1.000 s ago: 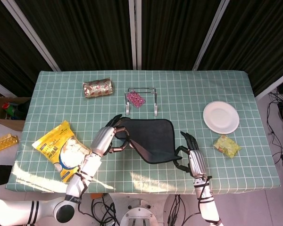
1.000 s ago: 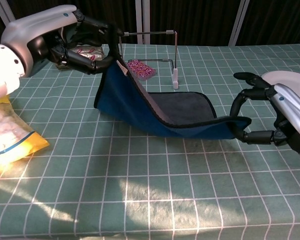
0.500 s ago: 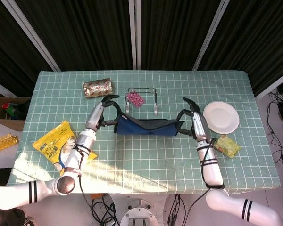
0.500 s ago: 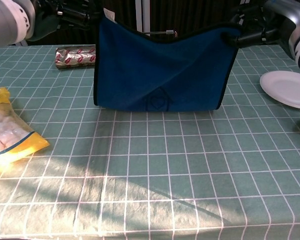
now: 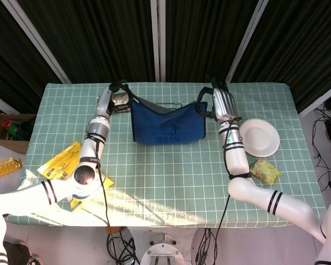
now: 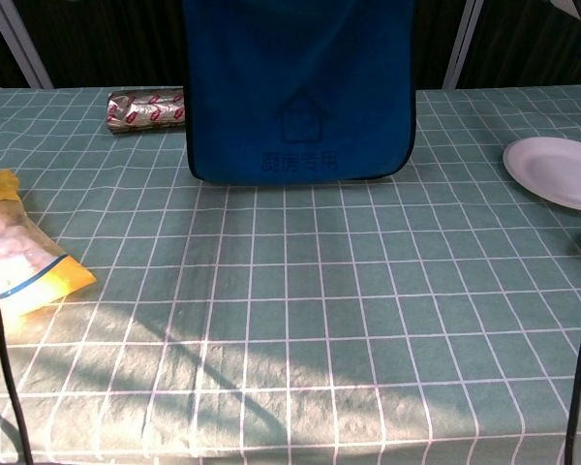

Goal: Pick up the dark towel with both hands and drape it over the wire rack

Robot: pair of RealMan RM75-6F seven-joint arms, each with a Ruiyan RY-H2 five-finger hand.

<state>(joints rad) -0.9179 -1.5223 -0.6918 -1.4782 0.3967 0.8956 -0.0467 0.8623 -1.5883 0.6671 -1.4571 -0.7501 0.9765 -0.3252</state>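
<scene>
A dark blue towel [image 5: 167, 124] hung in the air above the far half of the desk [image 5: 171, 176], stretched between two robot hands. The left hand [image 5: 119, 93] gripped its upper left corner and the right hand [image 5: 218, 100] gripped its upper right corner. The top edge sagged in a shallow curve between them. The towel had a thin black border and a faint house outline with a line of characters printed near its lower middle. In the chest view the towel [image 6: 298, 87] filled the upper centre, its bottom edge hanging low over the desk; whether it touched could not be told.

The wire rack [image 5: 165, 104] stood behind the towel, and only a short piece of its top bar showed above the sagging edge in the head view. The chest view cut off both hands and the top of the towel, and the rack was fully hidden there.

A shiny patterned foil package [image 6: 145, 108] lay at the far left of the desk, partly behind the left hand in the head view. A yellow snack bag [image 5: 63, 165] lay near the front left edge. A white plate [image 5: 259, 137] sat on the right, with a small yellow-green packet [image 5: 265, 170] just in front of it. The desk wore a green checked cloth.
</scene>
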